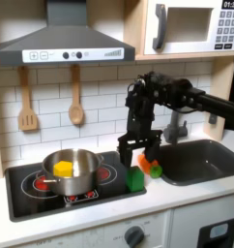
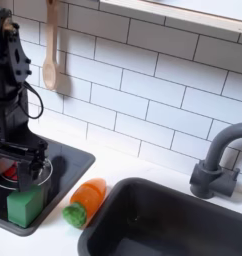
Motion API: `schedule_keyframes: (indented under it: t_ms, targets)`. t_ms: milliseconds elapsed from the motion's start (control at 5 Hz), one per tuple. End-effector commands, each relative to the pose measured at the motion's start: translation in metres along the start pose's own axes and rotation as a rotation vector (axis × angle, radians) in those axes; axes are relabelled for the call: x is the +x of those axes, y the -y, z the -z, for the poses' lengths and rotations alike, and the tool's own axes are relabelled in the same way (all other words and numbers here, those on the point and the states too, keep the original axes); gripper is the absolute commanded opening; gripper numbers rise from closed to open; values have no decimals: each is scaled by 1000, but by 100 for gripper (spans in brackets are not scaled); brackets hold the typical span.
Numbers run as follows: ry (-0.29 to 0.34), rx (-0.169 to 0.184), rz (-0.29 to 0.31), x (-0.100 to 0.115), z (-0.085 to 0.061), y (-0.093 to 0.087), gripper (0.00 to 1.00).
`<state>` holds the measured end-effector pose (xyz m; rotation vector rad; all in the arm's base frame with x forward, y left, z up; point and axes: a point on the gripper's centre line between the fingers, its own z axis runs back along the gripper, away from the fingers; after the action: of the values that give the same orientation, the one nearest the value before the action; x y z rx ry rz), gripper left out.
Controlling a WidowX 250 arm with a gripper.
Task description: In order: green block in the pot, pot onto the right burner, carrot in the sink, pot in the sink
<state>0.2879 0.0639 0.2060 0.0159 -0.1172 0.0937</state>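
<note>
A: Toy kitchen, white tile wall, pale counter (image 1: 177,199). Black cooktop (image 1: 37,189) at the first exterior view's left, dark grey sink (image 1: 201,160) at its right.

B: Arm pose?

A: Black arm reaches in from the first exterior view's right, elbow high, forearm dropping straight down. Gripper (image 1: 135,153) hangs over the cooktop's right edge, just above the green block (image 1: 135,178). In the second exterior view the gripper (image 2: 19,168) sits directly over the green block (image 2: 25,205).

B: Jaws?

A: Spread apart, holding nothing; the block rests on the cooktop beneath them.

B: Other items?

A: Pot (image 1: 71,170) between the left and right burners, a yellow piece (image 1: 63,169) inside. Carrot (image 2: 85,198) lies on the counter between block and sink, green end toward the camera.

B: Anything obscured?

A: The right burner (image 1: 109,174) is partly hidden behind the pot. The second exterior view crops the arm's upper part and the cooktop.
</note>
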Motion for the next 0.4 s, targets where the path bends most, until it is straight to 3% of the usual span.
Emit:
schedule_keyframes:
  t_ms: [0,200]
  targets:
    - [-10,-4,33,4,13,13,100]
    - [-20,10,37,5,19,17,100]
